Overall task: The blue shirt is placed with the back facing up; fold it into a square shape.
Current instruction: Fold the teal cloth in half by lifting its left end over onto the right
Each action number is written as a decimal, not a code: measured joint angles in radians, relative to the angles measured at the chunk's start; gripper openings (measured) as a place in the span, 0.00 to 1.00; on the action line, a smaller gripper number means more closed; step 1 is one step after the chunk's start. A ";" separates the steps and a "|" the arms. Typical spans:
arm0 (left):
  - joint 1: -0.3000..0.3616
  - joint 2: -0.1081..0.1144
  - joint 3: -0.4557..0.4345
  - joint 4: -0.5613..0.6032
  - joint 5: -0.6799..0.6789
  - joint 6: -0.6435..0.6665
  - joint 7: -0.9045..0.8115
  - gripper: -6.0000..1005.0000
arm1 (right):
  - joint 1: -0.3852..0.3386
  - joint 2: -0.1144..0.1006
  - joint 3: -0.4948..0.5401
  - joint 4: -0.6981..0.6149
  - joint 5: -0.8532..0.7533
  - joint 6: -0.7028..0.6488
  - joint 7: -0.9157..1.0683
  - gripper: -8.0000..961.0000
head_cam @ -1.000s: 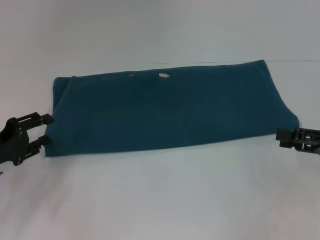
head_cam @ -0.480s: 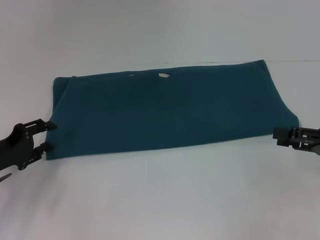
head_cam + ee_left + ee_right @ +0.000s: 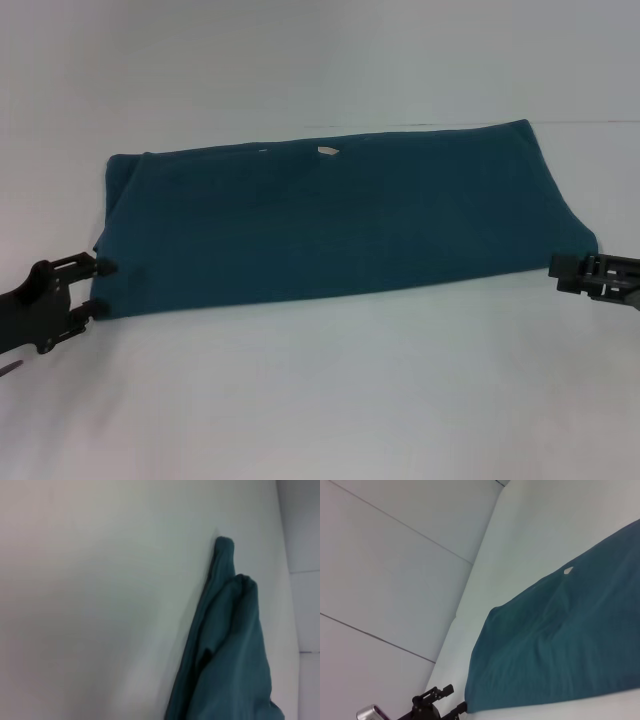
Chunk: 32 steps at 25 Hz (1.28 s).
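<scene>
The blue shirt lies on the white table as a long flat band, already folded lengthwise, between the two claws. A small pale spot shows at its far edge. The left claw sits at the shirt's near left corner, fingers apart, tips touching the cloth edge. The right claw sits just beside the near right corner; cannot tell its opening.

Left wrist view alone shows the edge doubled into soft rounded layers. Right wrist view shows the left claw from afar.

Versus one second ago: left claw lower and closer to the corner.

Fabric matte, soft, lightly creased.
</scene>
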 joint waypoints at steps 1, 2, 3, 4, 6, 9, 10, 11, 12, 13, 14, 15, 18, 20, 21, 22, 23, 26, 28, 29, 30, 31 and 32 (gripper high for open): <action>0.002 0.000 -0.003 0.003 0.000 0.012 0.000 0.61 | 0.000 0.000 0.000 0.000 0.000 0.000 0.000 0.72; 0.005 0.000 -0.005 0.007 0.000 0.025 0.000 0.61 | 0.000 0.000 0.000 0.000 0.000 -0.001 0.001 0.72; 0.010 0.000 -0.008 0.012 0.000 0.039 -0.003 0.61 | 0.000 0.001 0.000 0.000 0.000 -0.002 0.001 0.72; 0.015 0.000 -0.009 0.018 0.000 0.049 -0.008 0.61 | -0.001 0.000 0.001 0.000 0.000 -0.003 0.001 0.72; 0.030 -0.003 -0.010 0.034 0.001 0.067 -0.024 0.61 | -0.002 0.000 0.002 0.000 0.000 -0.005 0.002 0.72; 0.047 -0.007 -0.010 0.046 0.001 0.070 -0.042 0.61 | -0.003 0.000 0.002 0.000 0.000 -0.005 0.002 0.72; 0.050 -0.008 -0.011 0.046 0.001 0.068 -0.047 0.61 | -0.003 0.000 0.002 0.000 0.000 -0.004 0.002 0.72; 0.052 -0.009 -0.011 0.046 0.002 0.066 -0.051 0.61 | -0.003 0.000 0.002 0.000 0.000 -0.003 0.002 0.72; 0.053 -0.010 -0.011 0.046 0.002 0.062 -0.053 0.61 | -0.002 0.000 0.002 0.000 0.000 -0.002 0.002 0.72; 0.054 -0.010 -0.011 0.044 0.002 0.057 -0.057 0.61 | -0.002 -0.001 0.002 0.000 0.000 -0.002 0.002 0.72; 0.054 -0.010 -0.011 0.043 0.002 0.052 -0.059 0.61 | -0.001 -0.001 0.003 0.000 0.000 -0.002 0.002 0.72; 0.053 -0.010 -0.011 0.041 0.002 0.045 -0.064 0.61 | -0.001 -0.001 0.003 0.000 0.000 -0.001 0.002 0.72; 0.051 -0.013 -0.011 0.038 0.002 0.027 -0.073 0.61 | -0.001 -0.001 0.003 0.001 0.000 0.000 0.003 0.72; 0.050 -0.013 -0.011 0.037 0.002 0.022 -0.074 0.61 | -0.002 -0.001 0.003 0.002 0.001 0.000 0.003 0.72; 0.049 -0.014 -0.011 0.036 0.002 0.021 -0.075 0.61 | -0.003 -0.001 0.003 0.002 0.001 0.000 0.003 0.72; 0.048 -0.014 -0.011 0.036 0.002 0.020 -0.075 0.61 | -0.003 -0.001 0.003 0.002 0.001 0.001 0.003 0.72; 0.047 -0.014 -0.011 0.036 0.002 0.019 -0.075 0.61 | -0.003 -0.001 0.003 0.002 0.001 0.001 0.003 0.72; 0.046 -0.014 -0.007 0.036 0.002 0.012 -0.075 0.61 | -0.003 -0.001 0.003 0.002 0.001 0.001 0.004 0.72; 0.045 -0.016 -0.005 0.036 0.002 0.008 -0.076 0.61 | -0.003 -0.001 0.003 0.002 0.001 0.001 0.003 0.72; 0.045 -0.016 -0.005 0.035 0.002 0.005 -0.079 0.61 | -0.003 -0.001 0.003 0.002 0.001 0.001 0.004 0.72; 0.045 -0.017 -0.004 0.036 0.002 0.003 -0.080 0.61 | -0.003 -0.001 0.003 0.002 0.002 0.001 0.003 0.72; 0.045 -0.017 -0.004 0.036 0.002 0.000 -0.082 0.61 | -0.003 -0.001 0.003 0.002 0.002 0.001 0.004 0.72; 0.045 -0.018 -0.005 0.036 0.002 -0.001 -0.082 0.61 | -0.003 -0.001 0.003 0.002 0.003 0.001 0.004 0.72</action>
